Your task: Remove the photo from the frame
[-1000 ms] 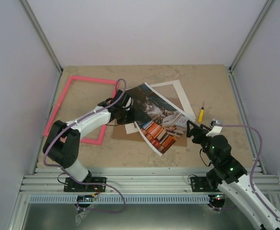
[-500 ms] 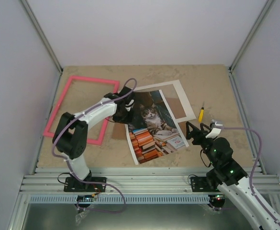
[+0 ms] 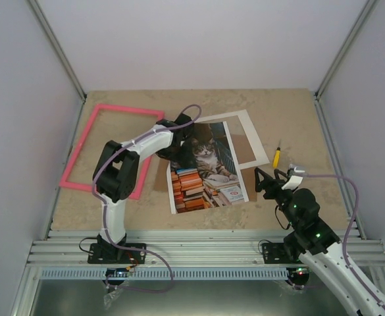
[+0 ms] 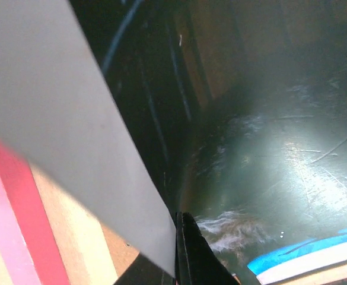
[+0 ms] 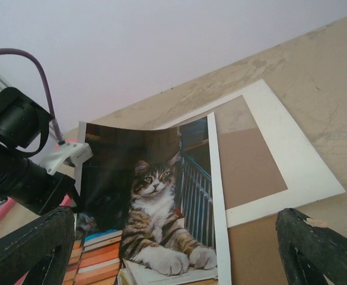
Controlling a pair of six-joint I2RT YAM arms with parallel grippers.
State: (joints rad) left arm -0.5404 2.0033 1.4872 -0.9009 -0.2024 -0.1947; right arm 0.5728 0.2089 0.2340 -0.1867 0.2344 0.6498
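while the worktop [image 3: 297, 118] carries everything loose, the frame [image 3: 128, 109] lies flat at 9 o'clock, its pink rim enclosing only bare surface. a white mat [image 3: 248, 128] and a brown backing board [image 3: 245, 148] sit at about 1 o'clock, the board showing through the mat's window.

the photo [image 3: 202, 174], a cat above stacked books, lies from the centre toward 6 o'clock. it is clear of the frame and overlaps the board and the mat's near edge. in the right wrist view its far edge curls up off the surface.

the left pincer [image 3: 174, 150] is clenched on the photo's left edge, at about 10 o'clock of the sheet, with its arm crossing the frame's right side. the right pincer [image 3: 266, 176] hangs released at 4 o'clock, just beside the photo's right edge but apart from it. a small yellow-handled screwdriver [image 3: 277, 157] lies at 3 o'clock.

the removal looks essentially done, and letting go seems to be what remains. the pinched glossy edge could crease or tear if the arm pulls sideways before opening. a drag could also carry the mat and board along under the sheet. pulling the left arm away low could knock the frame's right side.
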